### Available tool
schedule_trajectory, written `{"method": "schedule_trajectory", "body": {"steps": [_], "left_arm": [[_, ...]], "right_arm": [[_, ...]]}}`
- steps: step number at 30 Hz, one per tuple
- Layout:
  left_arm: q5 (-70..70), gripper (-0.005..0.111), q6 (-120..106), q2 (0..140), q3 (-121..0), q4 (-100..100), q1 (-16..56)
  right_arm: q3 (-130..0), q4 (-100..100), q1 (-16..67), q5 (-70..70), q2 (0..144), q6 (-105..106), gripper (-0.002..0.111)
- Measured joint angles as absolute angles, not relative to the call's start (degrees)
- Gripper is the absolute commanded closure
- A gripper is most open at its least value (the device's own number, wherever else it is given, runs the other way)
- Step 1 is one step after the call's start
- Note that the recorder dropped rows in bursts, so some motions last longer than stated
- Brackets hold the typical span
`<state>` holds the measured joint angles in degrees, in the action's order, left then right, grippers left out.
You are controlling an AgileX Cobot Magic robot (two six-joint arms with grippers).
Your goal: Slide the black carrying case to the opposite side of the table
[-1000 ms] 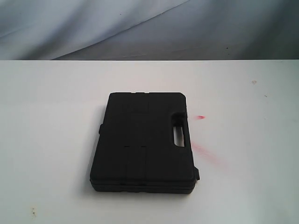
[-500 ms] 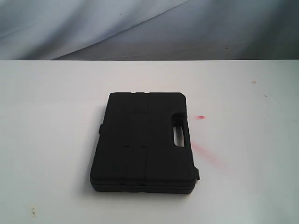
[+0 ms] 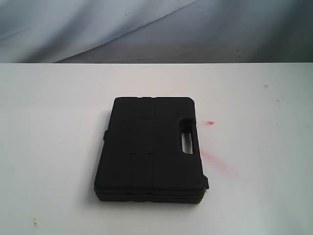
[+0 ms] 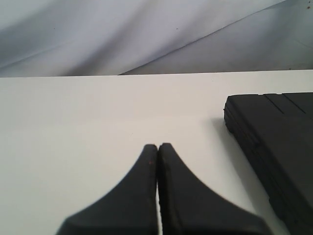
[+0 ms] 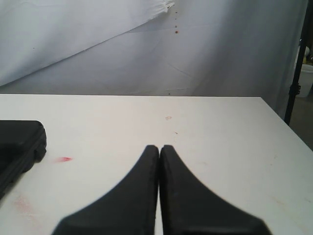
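Your black carrying case (image 3: pixel 149 147) lies flat and closed near the middle of the table (image 3: pixel 54 122), a little toward the near edge, with its handle cut-out (image 3: pixel 186 142) on the right. It sits exactly where it sat a second ago. Nothing in the exterior view has shifted, so the slide looks to be over. Red smears (image 3: pixel 210 155) mark the white top just right of the case.

Neither arm shows in the exterior view. Your left gripper (image 4: pixel 158 147) has its fingers pressed together on nothing, over bare tabletop, with the case's edge in sight but apart from it. Your right gripper (image 5: pixel 159 148) is the same, empty and clear of the case.

All the work is probably behind you. Keep both grippers at rest, away from the case.
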<state>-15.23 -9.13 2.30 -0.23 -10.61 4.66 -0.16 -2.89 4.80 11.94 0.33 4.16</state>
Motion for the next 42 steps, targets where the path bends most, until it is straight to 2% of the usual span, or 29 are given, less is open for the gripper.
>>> {"method": "schedule_trajectory", "body": {"steps": [26,37,42], "left_arm": [[-15.37,0.107,-9.13,2.3,-0.23,-10.61,4.66],[-15.37,0.107,-9.13,2.3,-0.23,-10.61,4.66],[-15.37,0.107,-9.13,2.3,-0.23,-10.61,4.66]], "right_arm": [[-0.16,-2.89,4.8,11.74,0.33,4.16,0.108],[-0.16,-2.89,4.8,2.15,0.33,4.16,0.108],[-0.16,-10.36,4.8,0.0,0.33,3.95,0.108]]}}
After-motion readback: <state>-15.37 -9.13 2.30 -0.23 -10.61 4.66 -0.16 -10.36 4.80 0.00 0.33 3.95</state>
